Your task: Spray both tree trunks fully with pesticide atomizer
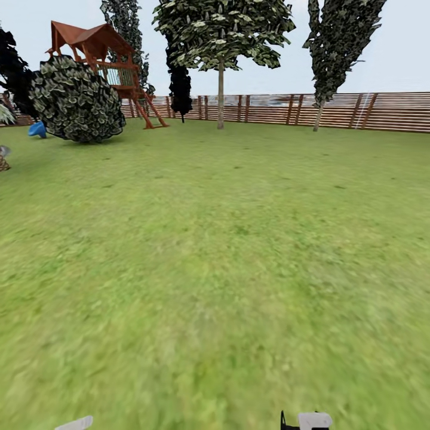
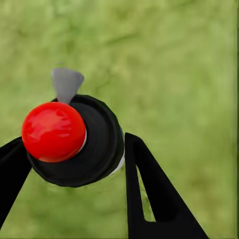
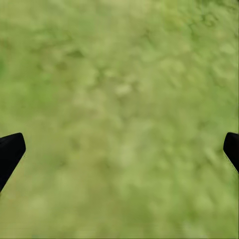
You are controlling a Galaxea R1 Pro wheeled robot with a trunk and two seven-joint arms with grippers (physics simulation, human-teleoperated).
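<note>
Left gripper [image 2: 74,159] is clamped on the pesticide atomizer [image 2: 94,144], one black finger on each side of the bottle; its wrist view looks down on the red top [image 2: 54,132], with blurred grass floor [image 2: 189,59] beyond. Right gripper [image 3: 119,149] hangs with fingers spread wide and nothing between them, above grass. Far ahead of both grippers, the head view alone gives the lawn [image 1: 227,251], the slatted fence [image 1: 370,111], several trees [image 1: 220,42] [image 1: 340,42] before it, a round bush [image 1: 76,98] and a wooden playhouse [image 1: 101,57].
</note>
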